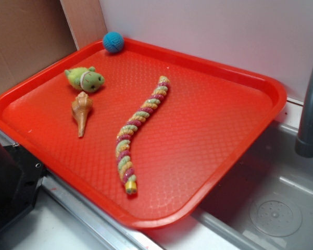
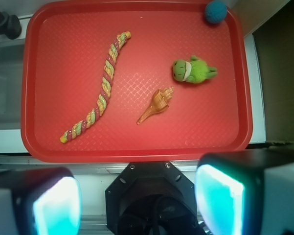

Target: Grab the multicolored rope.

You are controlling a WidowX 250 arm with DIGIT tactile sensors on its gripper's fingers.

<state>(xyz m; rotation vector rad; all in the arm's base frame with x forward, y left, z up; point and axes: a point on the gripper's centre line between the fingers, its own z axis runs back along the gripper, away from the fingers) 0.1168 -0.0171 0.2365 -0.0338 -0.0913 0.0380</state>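
Clearly the gripper (image 2: 137, 196) gapes wide and empty; closing toward three o'clock risks catching the seashell (image 2: 157, 104) instead of the multicolored rope (image 2: 101, 98).

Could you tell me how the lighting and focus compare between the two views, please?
Exterior view: soft, slightly hazy, pale sheen on the red tray; multicolored rope casts hardly any shadow. Wrist view: tray contents sharp, but the gripper fingers are blurred, glowing cyan.

Yellow-green-pink rope (image 1: 138, 120), red tray (image 1: 208, 130)
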